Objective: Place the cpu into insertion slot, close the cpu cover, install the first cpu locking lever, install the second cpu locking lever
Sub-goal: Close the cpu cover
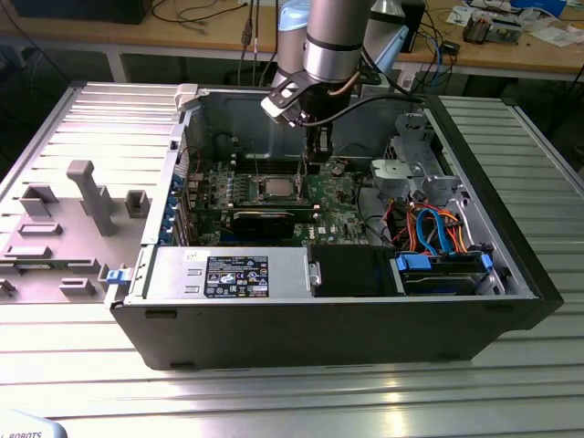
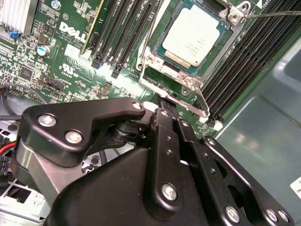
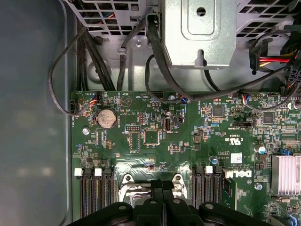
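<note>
Ribbed metal table (image 1: 274,401) carries the open computer case (image 1: 319,328), which lies on its side. Green motherboard (image 3: 155,141) sits on the case floor. The arm reaches down into the case.

Tool (image 2: 170,110): low over the board, tip just beside one edge of the insertion slot (image 2: 150,60). Fingers pressed together in both wrist views; nothing seen between them. Cannot tell whether the tip touches metal.

Long black memory slots (image 2: 120,33) flank the socket on both sides.

Cpu (image 2: 194,34): seated in the slot, grey top up, lying flat. Cpu cover (image 2: 171,65): still raised at the socket edge by the tool, chip uncovered.

One wire lever (image 2: 151,37) runs along a socket side. The other wire lever (image 2: 275,14) is at the far corner. In the exterior view both stand up off the board, so judged unlatched.

Judgement: placing done, cover still open; step in hand is closing the cpu cover. Latching calls for pressing the thin wire down and tucking it under its hook. Contact must be narrow and steady, and the tool must stay off the memory slots.
</note>
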You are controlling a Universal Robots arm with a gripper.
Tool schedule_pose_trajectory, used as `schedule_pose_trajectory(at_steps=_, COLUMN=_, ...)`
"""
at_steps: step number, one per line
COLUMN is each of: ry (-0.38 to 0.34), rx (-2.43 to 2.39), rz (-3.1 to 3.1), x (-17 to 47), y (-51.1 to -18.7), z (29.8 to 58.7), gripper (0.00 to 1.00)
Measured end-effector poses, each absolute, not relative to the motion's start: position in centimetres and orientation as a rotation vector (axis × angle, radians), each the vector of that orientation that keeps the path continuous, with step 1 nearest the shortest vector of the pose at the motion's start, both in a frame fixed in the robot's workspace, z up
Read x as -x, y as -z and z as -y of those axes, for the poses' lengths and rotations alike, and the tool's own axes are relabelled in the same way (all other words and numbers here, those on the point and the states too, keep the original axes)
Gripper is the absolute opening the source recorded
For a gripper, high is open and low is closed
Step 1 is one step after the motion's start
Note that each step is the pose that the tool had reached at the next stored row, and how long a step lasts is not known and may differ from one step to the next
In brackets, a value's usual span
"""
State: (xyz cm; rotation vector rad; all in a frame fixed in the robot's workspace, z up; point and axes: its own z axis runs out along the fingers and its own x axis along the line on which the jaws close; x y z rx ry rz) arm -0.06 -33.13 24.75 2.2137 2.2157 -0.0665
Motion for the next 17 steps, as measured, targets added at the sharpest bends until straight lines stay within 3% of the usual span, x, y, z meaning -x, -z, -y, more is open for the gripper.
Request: schedule_pose_trajectory(at_steps=17, ry=0.067, rx=-2.214, rz=-2.216, x=0.92, y=-24.74, z=33.13, gripper=0.11)
